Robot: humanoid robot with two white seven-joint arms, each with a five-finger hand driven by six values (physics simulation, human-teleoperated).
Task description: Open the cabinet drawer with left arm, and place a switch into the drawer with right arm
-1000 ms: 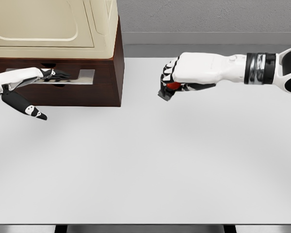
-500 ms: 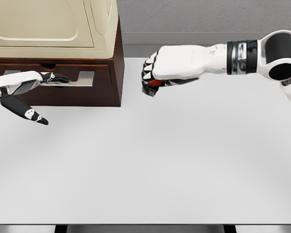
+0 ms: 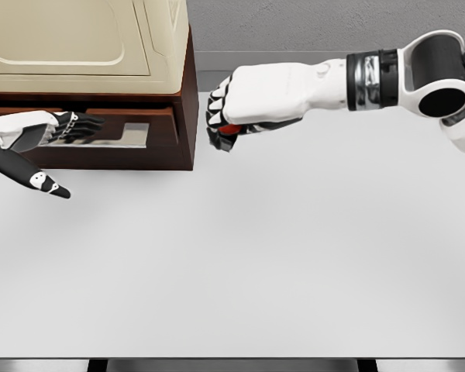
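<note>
Leftward since the earlier frame, the right hand (image 3: 240,108) now hovers just beside the cabinet (image 3: 139,77), fingers clenched around the red switch (image 3: 229,129) above the worktop (image 3: 256,256). Left hand (image 3: 43,136) hooks its fingers on the drawer (image 3: 132,136) handle.

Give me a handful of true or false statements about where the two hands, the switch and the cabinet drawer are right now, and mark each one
1. The right hand is closed around the switch, a red part showing under its fingers. True.
2. The switch lies on the white table. False: it is held above the table, just right of the cabinet.
3. The left hand has its fingers at the metal handle on the drawer front. True.
4. The right hand is directly over the drawer. False: it is beside the cabinet's right edge, not over the drawer.
5. The cabinet sits at the table's far right. False: it stands at the far left.
</note>
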